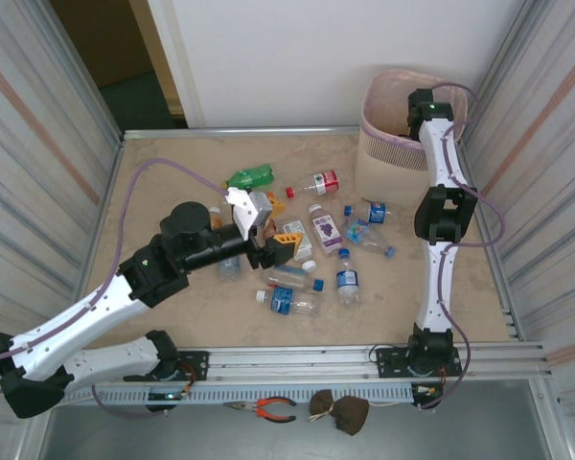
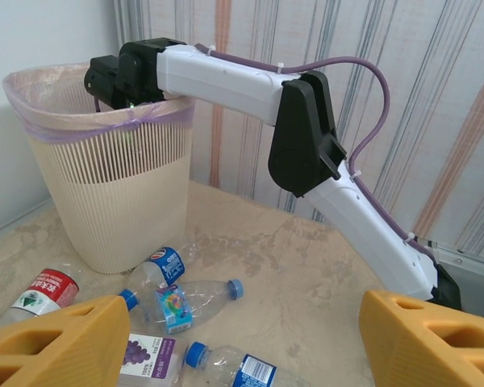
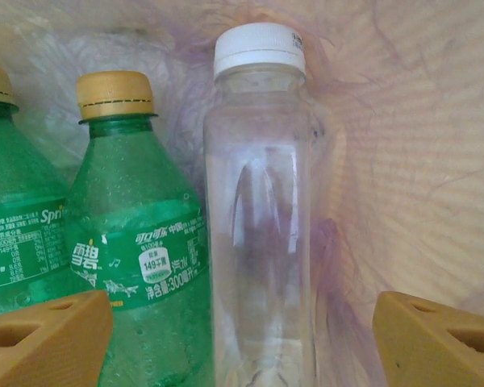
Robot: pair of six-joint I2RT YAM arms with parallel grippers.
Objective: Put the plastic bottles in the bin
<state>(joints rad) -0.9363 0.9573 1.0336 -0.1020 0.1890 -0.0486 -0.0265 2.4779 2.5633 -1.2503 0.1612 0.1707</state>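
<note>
Deep in the pink bin (image 1: 388, 144) with the right jaws spread wide, flanking a clear white-capped bottle (image 3: 262, 226) without touching it, beside green bottles (image 3: 137, 242). Over the bench (image 1: 383, 307) with the left jaws open and empty, above scattered bottles (image 1: 324, 230) lying left of the bin.

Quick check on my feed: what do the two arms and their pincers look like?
Both arms match: the left arm and right arm have white shells with chunky black joints, and a lilac cable tied alongside. The left pincer and right pincer end in blocky orange fingers.
</note>
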